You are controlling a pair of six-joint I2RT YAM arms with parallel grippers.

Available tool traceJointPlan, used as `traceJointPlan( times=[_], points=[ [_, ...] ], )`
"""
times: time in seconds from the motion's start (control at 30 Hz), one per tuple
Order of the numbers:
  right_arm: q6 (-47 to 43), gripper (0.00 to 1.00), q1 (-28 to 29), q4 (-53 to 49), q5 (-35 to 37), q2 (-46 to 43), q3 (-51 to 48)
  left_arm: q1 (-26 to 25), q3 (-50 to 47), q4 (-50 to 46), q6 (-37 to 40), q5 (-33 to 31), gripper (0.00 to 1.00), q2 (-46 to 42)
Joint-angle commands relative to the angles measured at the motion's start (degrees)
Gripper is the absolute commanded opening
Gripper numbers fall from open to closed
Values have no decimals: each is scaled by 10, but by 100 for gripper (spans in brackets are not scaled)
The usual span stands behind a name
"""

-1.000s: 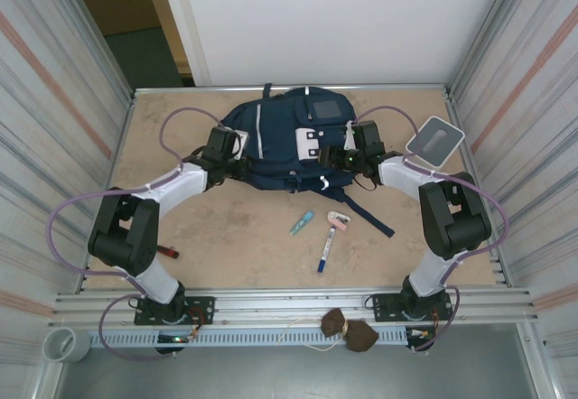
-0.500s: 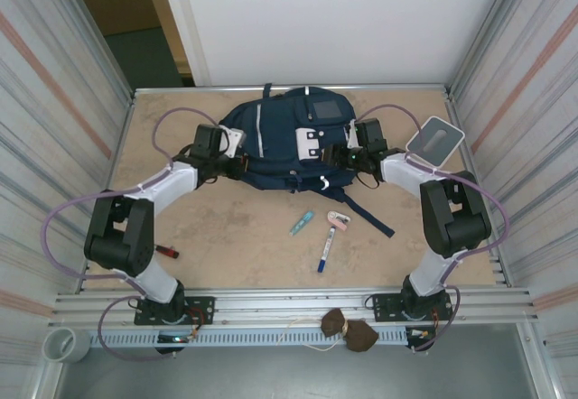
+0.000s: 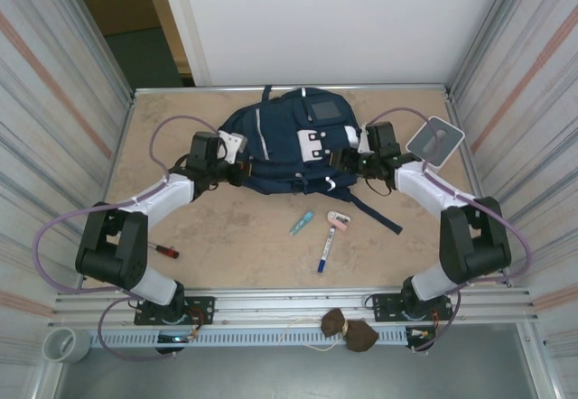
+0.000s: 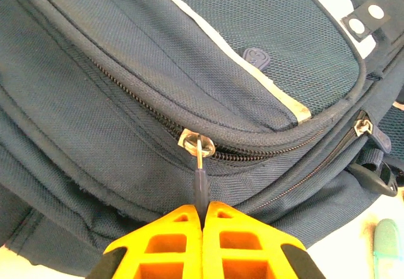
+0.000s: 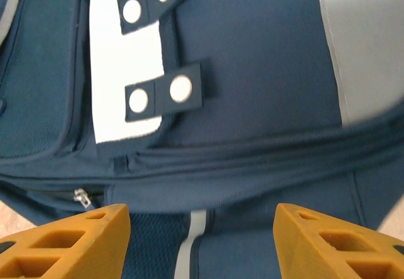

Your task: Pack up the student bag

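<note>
The student bag (image 3: 287, 139) is a navy-blue backpack lying flat at the back of the table, with a pale stripe and a white buckle patch (image 5: 120, 83). My left gripper (image 3: 235, 168) is at its left side. In the left wrist view the orange fingers (image 4: 202, 208) are pressed together on a dark zipper pull (image 4: 199, 184) that hangs from a metal slider (image 4: 196, 143) on a closed zip of the bag (image 4: 126, 102). My right gripper (image 3: 349, 158) is at the bag's right side. Its jaws (image 5: 201, 212) stand wide apart just above the fabric (image 5: 252, 71), gripping nothing.
On the table in front of the bag lie a teal marker (image 3: 302, 223), a small pink and white item (image 3: 337, 220) and a blue pen (image 3: 323, 253). A red screwdriver (image 3: 165, 251) lies near the left arm. A grey tray (image 3: 434, 140) stands at the right wall. A dark strap (image 3: 377, 214) trails forward.
The left gripper has shut on the zipper pull. The right gripper has shifted right and opened a little. The bag's outline has shifted slightly.
</note>
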Motion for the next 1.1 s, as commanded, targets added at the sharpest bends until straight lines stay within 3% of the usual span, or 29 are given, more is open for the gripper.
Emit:
traceJointPlan(
  times=[0.0, 0.23, 0.53, 0.67, 0.8, 0.93, 1.07],
  points=[
    [34, 60, -4, -27, 15, -4, -28, -14, -6, 28, 16, 15, 0, -18],
    [45, 58, -28, 0, 29, 88, 23, -39, -2, 29, 50, 6, 0, -16],
    [25, 51, -85, -32, 59, 222, 200, -109, 39, 24, 82, 23, 0, 23],
    [18, 54, -90, -41, 36, 194, 204, -132, 71, 10, 80, 16, 0, 52],
    [27, 58, -71, -34, 8, 120, 133, -133, 74, 20, 66, 9, 0, 61],
    [65, 62, -23, 7, -43, 52, 45, -133, 66, 31, 57, -7, 0, 58],
    [81, 65, 39, 10, -19, 39, 18, -133, 52, 38, 64, -17, 0, 51]
  ],
)
